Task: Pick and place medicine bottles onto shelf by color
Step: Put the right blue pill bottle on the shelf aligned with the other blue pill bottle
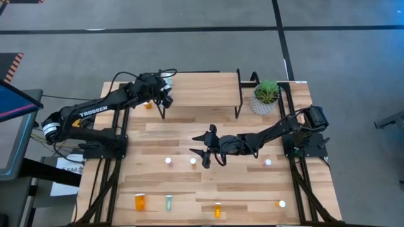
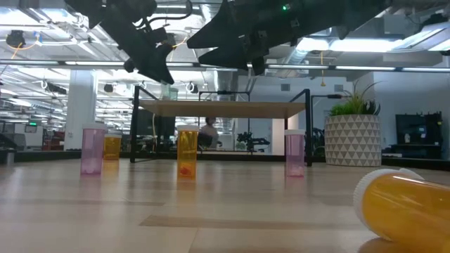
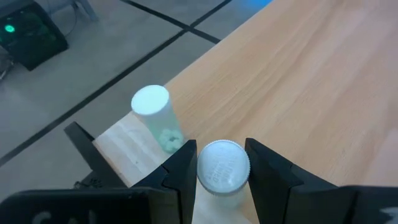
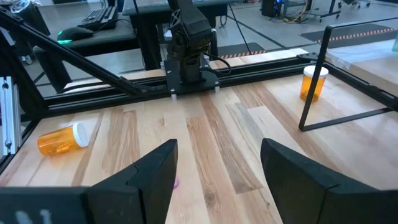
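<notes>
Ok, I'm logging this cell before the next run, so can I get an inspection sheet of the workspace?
Surface: wooden table, slatted.
Job's things: shelf at the far edge; green bottle standing on it; pink, orange and green bottles scattered on the table, some orange bottles lying down.
Clutter: potted plant.
Grippers: left gripper shut on a white-capped bottle over the shelf; right gripper open, mid-table.
Cables: at the left arm's base.
Surroundings: grey floor, office.

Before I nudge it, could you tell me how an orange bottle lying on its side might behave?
The orange bottle lies on its round side on the bare table, so it would probably roll. It looks like thin plastic, likely light. The smooth wall may slip between fingers.
</notes>
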Controlling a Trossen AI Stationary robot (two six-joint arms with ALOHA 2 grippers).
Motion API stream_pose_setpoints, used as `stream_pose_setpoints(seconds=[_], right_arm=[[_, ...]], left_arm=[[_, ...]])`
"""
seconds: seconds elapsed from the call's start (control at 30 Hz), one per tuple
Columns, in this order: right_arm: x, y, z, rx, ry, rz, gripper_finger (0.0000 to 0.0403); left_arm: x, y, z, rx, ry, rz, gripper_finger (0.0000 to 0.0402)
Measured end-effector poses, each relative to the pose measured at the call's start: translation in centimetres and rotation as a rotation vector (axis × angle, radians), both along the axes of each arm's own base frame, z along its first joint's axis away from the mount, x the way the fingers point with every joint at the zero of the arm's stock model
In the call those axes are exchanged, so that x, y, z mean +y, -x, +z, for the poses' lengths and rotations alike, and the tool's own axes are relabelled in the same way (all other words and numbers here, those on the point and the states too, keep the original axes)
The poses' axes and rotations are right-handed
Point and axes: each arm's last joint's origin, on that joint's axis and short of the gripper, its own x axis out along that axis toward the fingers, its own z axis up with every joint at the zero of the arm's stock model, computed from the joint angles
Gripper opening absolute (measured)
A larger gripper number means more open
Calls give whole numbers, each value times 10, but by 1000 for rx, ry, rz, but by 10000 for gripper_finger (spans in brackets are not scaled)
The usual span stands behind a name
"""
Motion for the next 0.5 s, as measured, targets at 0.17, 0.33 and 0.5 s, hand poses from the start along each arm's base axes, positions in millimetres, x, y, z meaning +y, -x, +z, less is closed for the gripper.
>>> stream_pose_setpoints(seconds=[0.17,0.33,0.5], right_arm=[[0,0,0,0,0,0,255],[0,0,0,0,0,0,255],[0,0,0,0,-1,0,255]], left_arm=[[2,0,2,-1,-20,-6,101],[3,1,2,1,-20,3,101],[7,-3,-3,25,-20,-18,101]])
